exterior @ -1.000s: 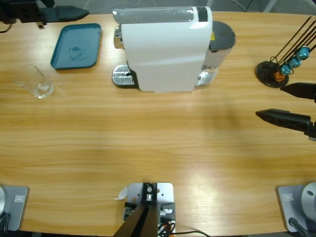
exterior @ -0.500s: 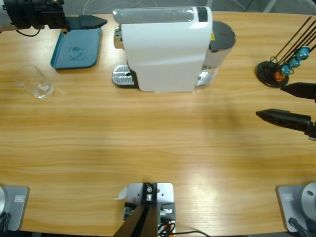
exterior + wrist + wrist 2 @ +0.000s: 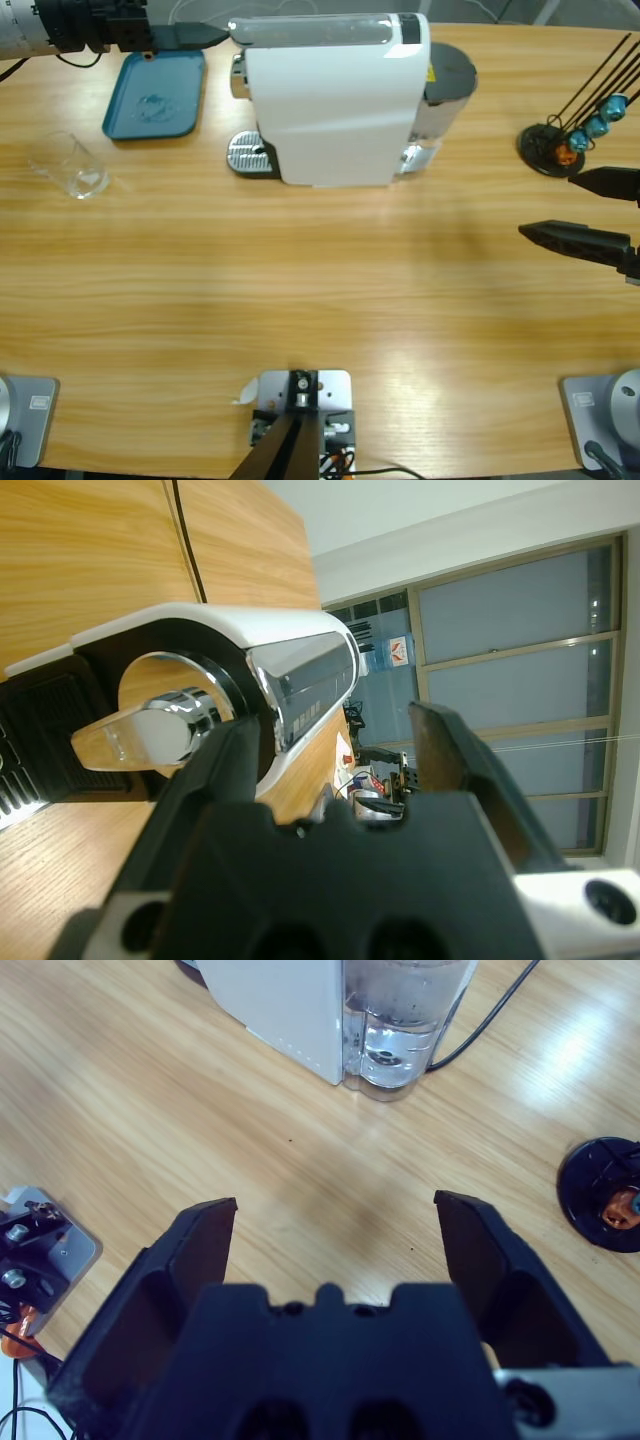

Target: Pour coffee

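Looking down, bench (image 3: 300, 290): long, of pale glossy wood with a straight grain.
Machine (image 3: 335, 100): boxy and smooth, in white plastic, far side of the bench near the middle; round perforated metal drip grille (image 3: 250, 155) at its left foot.
Tray (image 3: 155, 95): teal, rectangular, with rounded corners, just left of the machine.
Glass cup (image 3: 72, 165): clear and thin-walled, left of the grille, apart from the tray.
Coffee (image 3: 86, 183): at most a faint, shallow, translucent film at the cup's bottom; colour hard to tell.
Pod rack (image 3: 550, 150): black round base with thin wires, holding blue and orange pods (image 3: 597, 125), far right.
Left tool (image 3: 205, 36): black, raised at the tray's far edge, pointing at the machine's top; well apart from the cup.
Right tool (image 3: 548, 206): jaws spread, raised at the right edge, far across the bench from the cup.
Left wrist, left tool (image 3: 338, 725): jaws parted, gripping nothing; chrome lever (image 3: 150, 735) and the machine's glossy curved top just ahead.
Right wrist, right tool (image 3: 335, 1208): jaws wide and empty over bare wood; clear water tank (image 3: 405, 1020) and black cable (image 3: 480, 1020) beyond.
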You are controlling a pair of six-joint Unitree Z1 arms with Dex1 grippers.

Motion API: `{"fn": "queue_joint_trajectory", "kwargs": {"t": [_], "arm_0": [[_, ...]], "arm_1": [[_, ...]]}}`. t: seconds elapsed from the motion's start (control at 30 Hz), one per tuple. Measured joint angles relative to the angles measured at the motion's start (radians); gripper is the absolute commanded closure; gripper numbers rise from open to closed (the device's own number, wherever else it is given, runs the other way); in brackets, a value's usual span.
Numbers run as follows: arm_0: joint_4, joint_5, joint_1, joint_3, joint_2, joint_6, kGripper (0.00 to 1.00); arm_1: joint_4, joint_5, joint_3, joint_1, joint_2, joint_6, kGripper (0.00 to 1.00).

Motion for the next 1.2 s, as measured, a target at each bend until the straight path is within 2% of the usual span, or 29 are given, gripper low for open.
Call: {"fn": "queue_joint_trajectory", "kwargs": {"t": [0.13,0.27,0.33,0.37,1.2], "arm_0": [[-0.005,-0.006,-0.001,-0.001,0.011,-0.006,0.388],[-0.006,-0.01,-0.004,-0.003,0.017,-0.007,0.755],[-0.012,-0.013,-0.004,-0.006,0.02,-0.007,0.972],[-0.016,-0.016,-0.004,-0.007,0.021,-0.007,1.0],[-0.062,-0.079,0.01,-0.009,0.074,-0.007,1.0]], "arm_1": [[0.0,0.0,0.0,0.0,0.0,0.0,0.147],[0.0,0.0,0.0,0.0,0.0,0.0,0.148],[0.0,0.0,0.0,0.0,0.0,0.0,0.15],[0.0,0.0,0.0,0.0,0.0,0.0,0.153],[0.0,0.0,0.0,0.0,0.0,0.0,0.165]]}}
